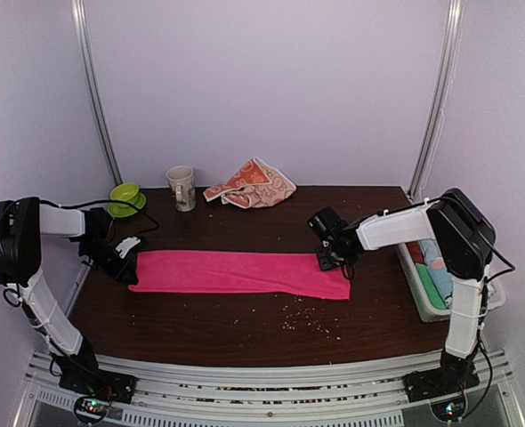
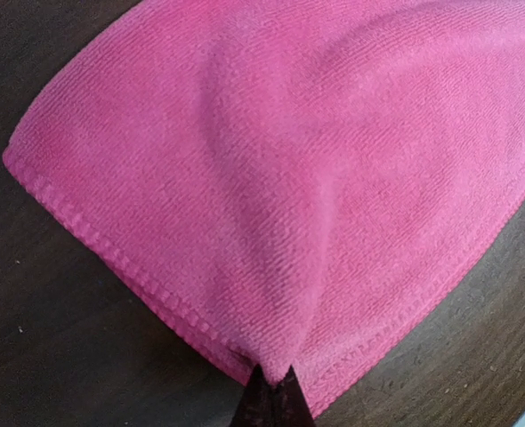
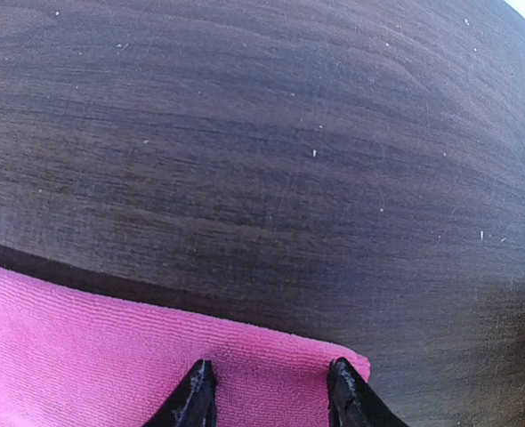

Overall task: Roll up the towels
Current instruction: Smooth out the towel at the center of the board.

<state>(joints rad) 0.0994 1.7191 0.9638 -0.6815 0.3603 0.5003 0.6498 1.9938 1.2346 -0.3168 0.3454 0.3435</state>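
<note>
1. Hem of the pink towel (image 2: 271, 178) is being pinched at its 9 o'clock end by the left gripper (image 2: 270, 391). Its jaws are clenching tight on the fabric, and the cloth is tenting up from the pinch.
2. That towel is lying as a long folded strip across the middle of the table (image 1: 245, 334), running from 9 to 3 o'clock.
3. At the strip's 3 o'clock corner the right gripper (image 3: 271, 393) is sitting with its jaws standing apart, grasping nothing. Its tips are showing over the cloth, but I cannot tell whether they are pressing it.
4. By my reading, the roll is being started from the 9 o'clock end. Doing it well is going to mean lifting the hem only slightly, tipping it over toward 3 o'clock, and turning a tight first curl, since a loose core is likely to give a floppy roll.
5. I am judging the right gripper best used as an anchor, pinning the far corner so the strip is not sliding or skewing.
6. The pinch is sitting at one spot on the hem, so the end is risking a crooked roll. The long edges are needing to be kept lined up.
7. At 12 o'clock the orange towel (image 1: 252, 184) is lying crumpled, near a cup (image 1: 182, 188). It is probably going to need flattening first.
8. At 3 o'clock a bin (image 1: 414, 283) is standing just beside the table.
</note>
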